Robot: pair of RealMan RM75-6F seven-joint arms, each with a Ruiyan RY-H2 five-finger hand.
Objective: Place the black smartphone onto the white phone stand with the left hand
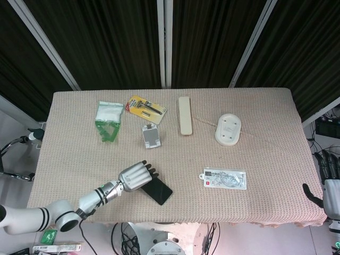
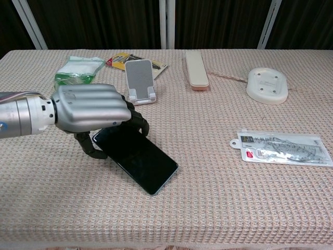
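Observation:
The black smartphone (image 1: 159,192) (image 2: 139,160) lies at the near left of the table, slanted, its far end raised off the cloth. My left hand (image 1: 133,177) (image 2: 88,108) grips that far end, fingers curled over the top edge and the thumb under the left side. The white phone stand (image 1: 151,136) (image 2: 140,80) is upright and bare, behind the hand toward the table's middle. My right hand (image 1: 328,180) hangs off the table's right edge with its fingers apart, holding nothing; the chest view does not show it.
A green-and-white pouch (image 1: 108,119) (image 2: 78,70) and a yellow blister pack (image 1: 145,108) (image 2: 117,59) lie at the back left. A beige long case (image 1: 184,115) (image 2: 196,69) and a white oval dish (image 1: 228,129) (image 2: 267,85) sit further right. A clear packet (image 1: 225,179) (image 2: 283,147) lies right of the phone.

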